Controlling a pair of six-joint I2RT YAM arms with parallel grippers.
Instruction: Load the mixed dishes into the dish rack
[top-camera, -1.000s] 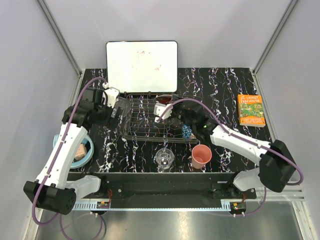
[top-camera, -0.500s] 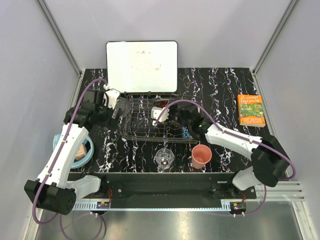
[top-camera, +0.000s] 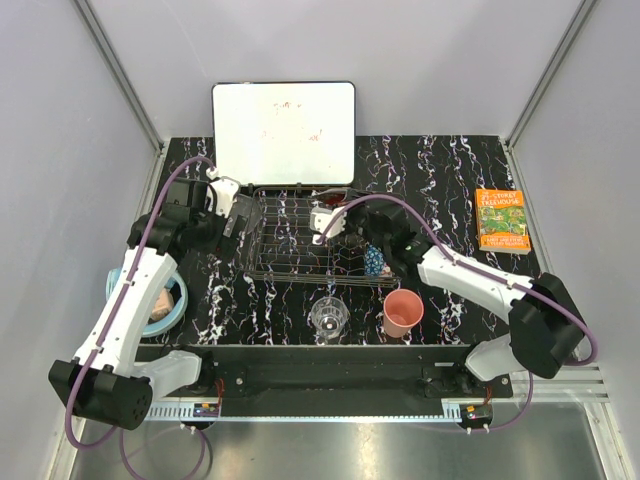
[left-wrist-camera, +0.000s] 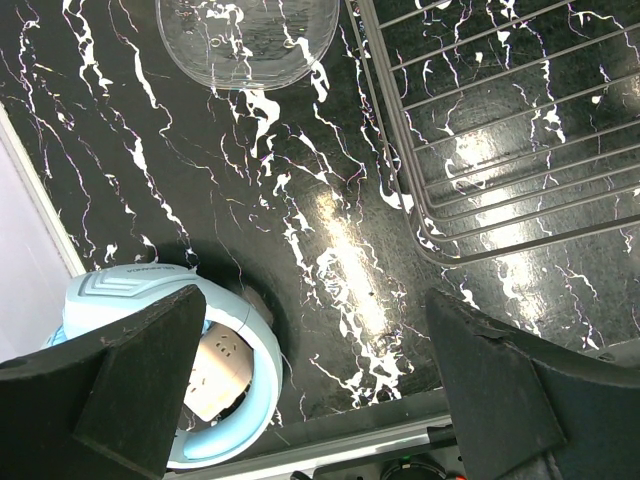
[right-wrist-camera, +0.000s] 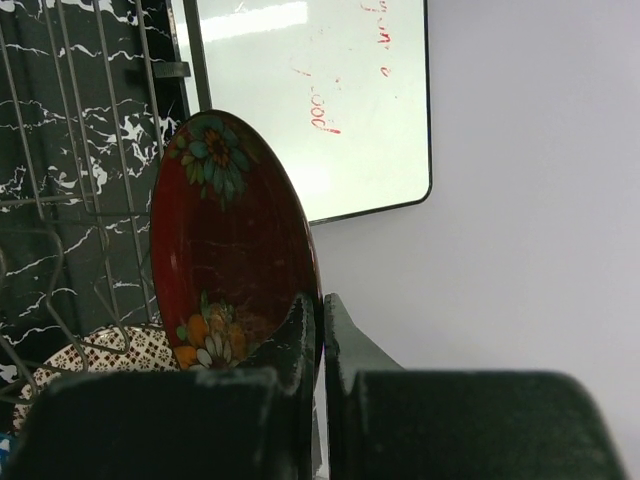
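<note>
Since the view half a second earlier, the right gripper (top-camera: 322, 218) had shifted slightly rightward and farther back over the dish rack (top-camera: 290, 245), carrying the red patterned bowl (right-wrist-camera: 225, 250) with it; the left arm showed no appreciable change.

Nearest the arm bases, the clear glass tumbler (top-camera: 328, 318) stood upright on the black marbled surface (top-camera: 450, 170); the pink plastic cup (top-camera: 403, 312) stood near it to the right, apart from it, mouth up; the light blue headphones (top-camera: 150, 300) lay at the near left edge, partly under the left arm.

Farther in, the blue mosaic bowl (top-camera: 374, 262) stood on edge at the rack's near right corner; whether it sat between tines could not be told.

The left gripper (left-wrist-camera: 310, 380) hung with its jaws spread wide and nothing between them, above bare surface beside the rack's left end; the clear glass plate (left-wrist-camera: 247, 40) lay flat on the surface just beside that end, outside the rack.

The right gripper was closed tight on the rim of the red patterned bowl, which it held upright on edge over the rack's far right part; the beige netted-pattern bowl (right-wrist-camera: 90, 365) showed low beside it among the wires.

The orange book (top-camera: 501, 220) lay well apart at the right edge; beyond the rack, the whiteboard (top-camera: 283, 132) sat at the far edge.
</note>
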